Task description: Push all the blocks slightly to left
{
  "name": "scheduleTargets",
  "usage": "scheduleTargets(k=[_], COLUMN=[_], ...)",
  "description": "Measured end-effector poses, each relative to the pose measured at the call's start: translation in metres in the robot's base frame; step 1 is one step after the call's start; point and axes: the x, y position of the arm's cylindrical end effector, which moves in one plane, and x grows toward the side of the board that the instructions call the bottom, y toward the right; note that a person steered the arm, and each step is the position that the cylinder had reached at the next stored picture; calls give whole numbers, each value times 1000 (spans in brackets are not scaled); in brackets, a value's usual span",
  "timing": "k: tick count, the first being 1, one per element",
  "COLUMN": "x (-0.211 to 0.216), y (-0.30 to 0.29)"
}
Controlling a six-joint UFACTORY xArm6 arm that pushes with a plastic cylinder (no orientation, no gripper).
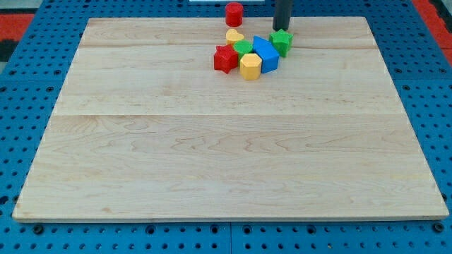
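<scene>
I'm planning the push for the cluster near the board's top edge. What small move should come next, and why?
Probably slide my tip toward the view's left: it sits just behind the green star, the cluster's rightmost block, so pushing there would likely nudge the blue block leftward too.

The pale wooden board (226, 141) I work on looks smooth and matt, its grain running in long planks. Around it lies a blue perforated base (28, 233), seemingly plastic or painted metal. The red star-shaped block (225, 58) and blue block (266, 53) look smooth, painted, faintly glossy.
</scene>
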Motion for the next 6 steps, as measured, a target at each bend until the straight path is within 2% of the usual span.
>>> scheduleTargets(k=[1,2,3,4,5,6], x=[10,6,31,52,55,57], y=[-1,24,43,13,14,44])
